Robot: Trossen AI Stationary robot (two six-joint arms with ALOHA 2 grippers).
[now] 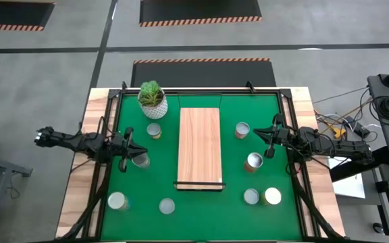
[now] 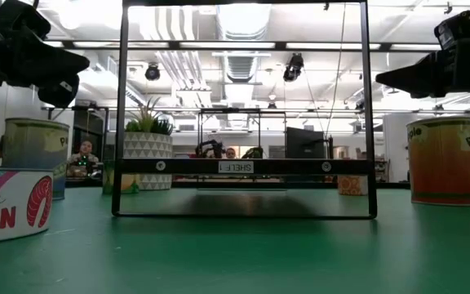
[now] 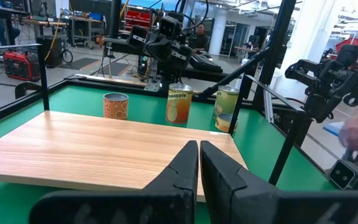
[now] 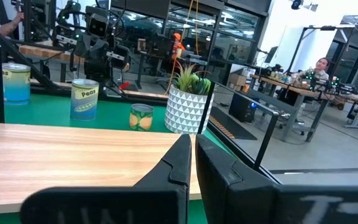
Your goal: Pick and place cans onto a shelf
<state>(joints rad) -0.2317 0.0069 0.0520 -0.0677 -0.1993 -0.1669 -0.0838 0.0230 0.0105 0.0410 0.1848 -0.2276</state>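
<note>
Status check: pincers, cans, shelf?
Left pincer shut, empty. Right pincer shut, empty. Shelf bare; eight cans on the mat. Plant pot clear of the shelf.

A green mat [image 1: 198, 202] carries a light-brown grained wooden shelf [image 1: 200, 145], a white triangle-patterned pot [image 4: 189, 111] of green leaves, silver-topped cans [image 1: 167, 206], an orange pineapple can [image 3: 179, 104] and a yellow-green peas can [image 4: 84, 99].
</note>
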